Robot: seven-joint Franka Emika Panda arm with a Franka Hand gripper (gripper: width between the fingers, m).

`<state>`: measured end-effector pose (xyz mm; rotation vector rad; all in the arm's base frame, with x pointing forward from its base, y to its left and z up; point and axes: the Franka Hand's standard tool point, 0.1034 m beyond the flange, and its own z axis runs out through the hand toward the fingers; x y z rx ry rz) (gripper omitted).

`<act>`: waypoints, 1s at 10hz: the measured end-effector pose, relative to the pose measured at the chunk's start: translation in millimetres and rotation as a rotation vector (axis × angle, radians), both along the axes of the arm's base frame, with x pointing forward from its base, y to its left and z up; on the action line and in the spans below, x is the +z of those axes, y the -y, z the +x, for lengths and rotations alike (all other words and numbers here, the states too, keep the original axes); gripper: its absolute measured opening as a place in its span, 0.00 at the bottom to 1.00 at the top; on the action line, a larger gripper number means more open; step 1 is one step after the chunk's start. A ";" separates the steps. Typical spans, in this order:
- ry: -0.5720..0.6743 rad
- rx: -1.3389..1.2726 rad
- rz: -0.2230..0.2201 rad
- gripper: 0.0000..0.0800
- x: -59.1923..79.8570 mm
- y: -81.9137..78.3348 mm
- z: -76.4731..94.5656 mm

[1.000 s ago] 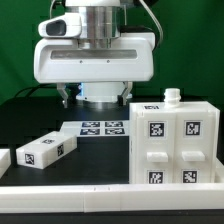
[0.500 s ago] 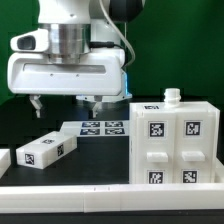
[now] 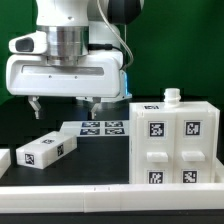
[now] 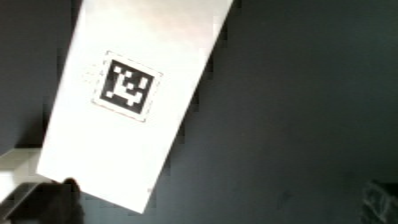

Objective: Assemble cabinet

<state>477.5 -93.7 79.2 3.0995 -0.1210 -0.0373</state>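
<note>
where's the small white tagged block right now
Exterior view's left: the small white rectangular plastic block lies on the black table beside the marker board.

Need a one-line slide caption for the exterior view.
Open end effector hovers above a loose white block; cabinet body stands at the exterior view's right.

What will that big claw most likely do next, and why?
Probably lower toward the small white block. The claw hangs open above it, touching nothing, and the block lies loose on the table, apart from the cabinet body. In the wrist view the block lies slanted under the claw, so a slight twist may be needed on the way down.
</note>
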 end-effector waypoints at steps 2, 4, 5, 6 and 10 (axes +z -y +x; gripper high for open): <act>-0.001 -0.130 0.011 1.00 -3.4 16.5 -8.6; -0.023 -0.281 0.020 1.00 -11.1 34.0 -16.9; -0.020 -0.341 0.041 1.00 -15.2 43.0 -18.4; -0.014 -0.371 0.055 1.00 -16.4 51.3 -18.3; -0.014 -0.369 0.055 1.00 -16.9 49.9 -17.0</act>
